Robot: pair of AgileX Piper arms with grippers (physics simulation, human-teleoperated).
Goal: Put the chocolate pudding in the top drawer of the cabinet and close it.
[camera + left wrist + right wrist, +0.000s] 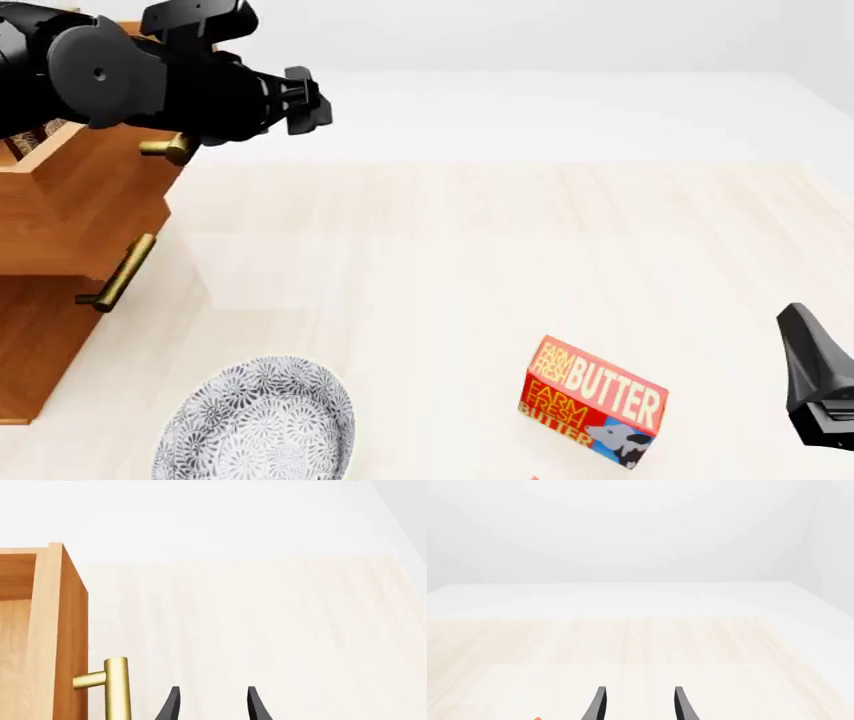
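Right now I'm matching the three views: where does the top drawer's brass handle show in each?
Front: the handle pokes out at upper left, just under the left gripper.
Left wrist: it stands at lower left, beside the drawer front.
Right wrist: not in it.
Shared landmark: the pale table.

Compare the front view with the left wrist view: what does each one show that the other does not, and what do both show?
Only the front view shows the Farm Fresh Butter box, the patterned plate, a lower drawer handle and the right gripper at the edge. Only the left wrist view shows the jaws of the left gripper standing apart, empty, beside the handle. Both show the open top drawer with its brass handle and the pale table. Only the front view shows part of the chocolate pudding.
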